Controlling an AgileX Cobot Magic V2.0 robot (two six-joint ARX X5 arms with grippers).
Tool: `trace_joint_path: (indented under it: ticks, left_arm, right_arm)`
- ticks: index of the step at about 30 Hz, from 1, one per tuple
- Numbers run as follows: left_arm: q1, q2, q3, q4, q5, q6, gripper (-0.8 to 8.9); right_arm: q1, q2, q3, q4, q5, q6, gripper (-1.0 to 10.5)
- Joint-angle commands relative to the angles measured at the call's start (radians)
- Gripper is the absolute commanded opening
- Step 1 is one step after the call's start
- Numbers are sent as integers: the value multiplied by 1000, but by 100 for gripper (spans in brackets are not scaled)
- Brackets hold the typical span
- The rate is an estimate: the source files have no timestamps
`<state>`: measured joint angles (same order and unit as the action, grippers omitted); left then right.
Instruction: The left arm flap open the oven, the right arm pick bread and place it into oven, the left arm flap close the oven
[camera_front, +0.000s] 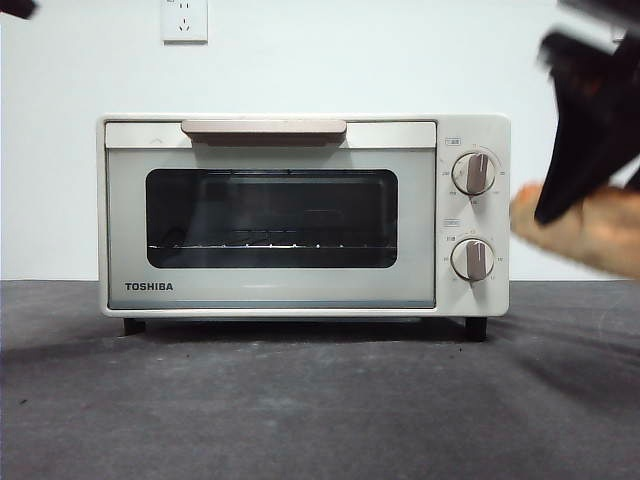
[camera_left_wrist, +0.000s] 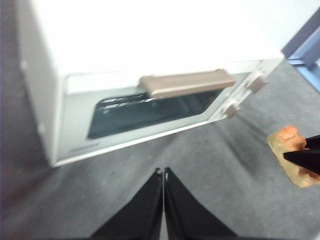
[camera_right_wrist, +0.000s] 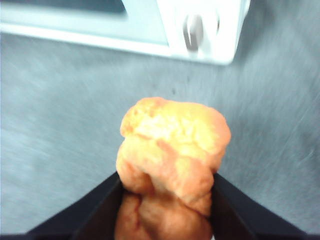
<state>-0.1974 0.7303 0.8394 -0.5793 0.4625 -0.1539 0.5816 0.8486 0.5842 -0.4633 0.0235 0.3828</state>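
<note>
The cream-white oven (camera_front: 300, 215) stands on the table with its glass door shut, the beige handle (camera_front: 264, 128) along the door's top and the wire rack (camera_front: 270, 243) behind the window. In the air to the right of the oven, beside its knobs, my right gripper (camera_front: 552, 212) is shut on the golden-orange bread (camera_front: 585, 235). The right wrist view shows the bread (camera_right_wrist: 172, 150) pinched between both jaws. My left gripper (camera_left_wrist: 163, 172) is shut and empty, above the table in front of the oven (camera_left_wrist: 150, 60), apart from the handle (camera_left_wrist: 186, 82). The bread (camera_left_wrist: 292, 155) also shows there.
A dark grey table (camera_front: 300, 400) stretches in front of the oven. A white wall with a socket (camera_front: 184, 20) stands behind it. Two knobs (camera_front: 474, 173) sit on the oven's right panel. A blue object (camera_left_wrist: 307, 55) lies beyond the table's edge.
</note>
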Motion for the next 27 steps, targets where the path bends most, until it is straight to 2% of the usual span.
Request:
trace_joint_path:
  ticks: [1,7,12,27]
  left_arm:
    - [-37,53,20,87,-2,-47,13]
    - [-126,188,55,214,-80,-61,13]
    - [-182,309,133,259,-117,-48,13]
    - [-294,571,292,266,-239,46,12]
  right_arm:
    - [7,-32,40,-27,3,2,220]
    - [7,-100,105,-101,4,-2,220]
    - [7,-132,133,-118,4,-3,220]
    - [7,-151,148,-129,4,-10,220]
